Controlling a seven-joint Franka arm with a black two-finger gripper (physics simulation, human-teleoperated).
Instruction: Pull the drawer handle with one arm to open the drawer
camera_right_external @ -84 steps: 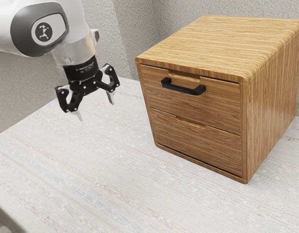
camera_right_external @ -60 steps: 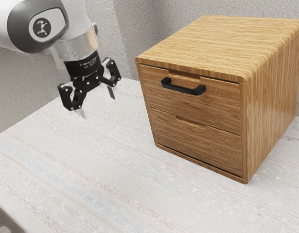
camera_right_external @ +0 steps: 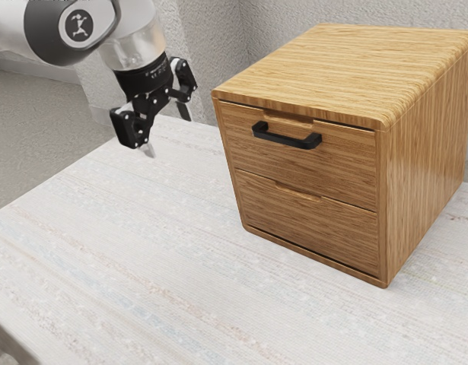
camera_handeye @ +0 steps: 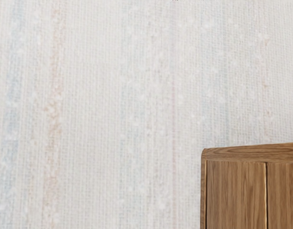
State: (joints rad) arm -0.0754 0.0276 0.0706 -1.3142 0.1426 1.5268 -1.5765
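Arm (camera_right_external: 74, 26): white and grey, enters from the exterior view's upper left, with the wrist angled down toward the exterior view's right.
Gripper (camera_right_external: 168, 134): black, in the air above the table (camera_right_external: 142, 266), to the exterior view's left of the cabinet (camera_right_external: 348, 76). It hangs about level with the cabinet's upper front edge.
Gripper attitude: tilted. One finger sits lower and nearer the camera, the other higher and closer to the cabinet.
Gripper state: fingers (camera_right_external: 132, 128) spread wide, nothing between them, no contact with any object.
Cabinet: light wood box with two drawers, upright on the table at the exterior view's right.
Top drawer (camera_right_external: 310, 163): front flush with the cabinet face; closed.
Handle (camera_right_external: 287, 136): black horizontal bar on the top drawer's front, just under a shallow notch in its upper edge. It is well apart from the gripper and nothing touches it.
Lower drawer (camera_right_external: 310, 217): front flush; closed. There is a shallow notch in its upper edge.
Table: pale surface with a streaked grain.
Wall (camera_right_external: 211, 30): grey, rough-textured, behind the arm and cabinet.
Wrist view: the table (camera_handeye: 113, 95) lies below the hand, with one wooden corner of the cabinet (camera_handeye: 251, 191) standing on it. A vertical seam runs between its panels; which face this is cannot be told.
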